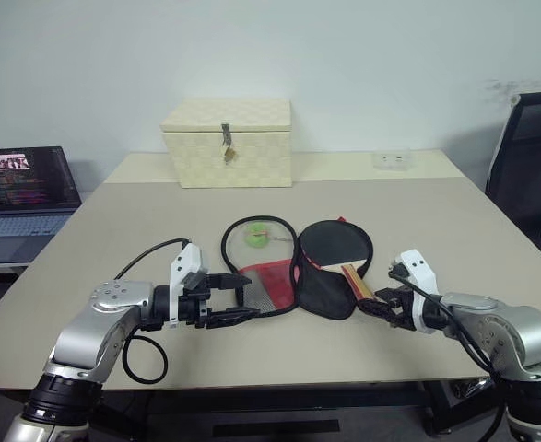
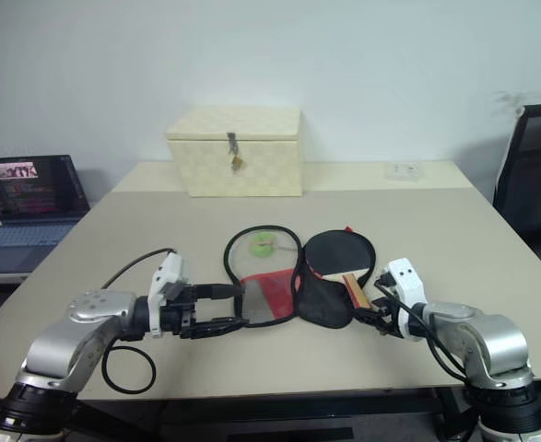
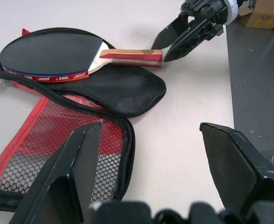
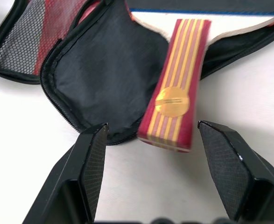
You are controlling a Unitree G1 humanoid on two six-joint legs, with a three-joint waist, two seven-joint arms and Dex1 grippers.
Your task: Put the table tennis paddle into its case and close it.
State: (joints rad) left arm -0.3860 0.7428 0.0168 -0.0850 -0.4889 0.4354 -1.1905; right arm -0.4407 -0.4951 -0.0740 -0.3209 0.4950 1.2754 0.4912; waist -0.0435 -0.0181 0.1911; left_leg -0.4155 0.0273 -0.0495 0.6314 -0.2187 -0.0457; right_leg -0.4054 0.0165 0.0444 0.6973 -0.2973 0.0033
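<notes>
Here the paddle [image 1: 330, 247] lies on the open case [image 1: 293, 272] mid-bench. Both end effectors, left [image 1: 236, 299] and right [image 1: 378, 305], stand apart and empty. Right should square on the handle [image 4: 174, 112] before pinching.

Paddle [image 4: 174, 112] blade cut off by the right wrist view's edge, handle alone in full sight. Case [image 3: 57, 135] mesh half cropped at the left wrist view's edge. Laptop [image 1: 21, 203] screen text too small to read. Small object [image 1: 392, 160] at counter's far edge unidentifiable.
</notes>
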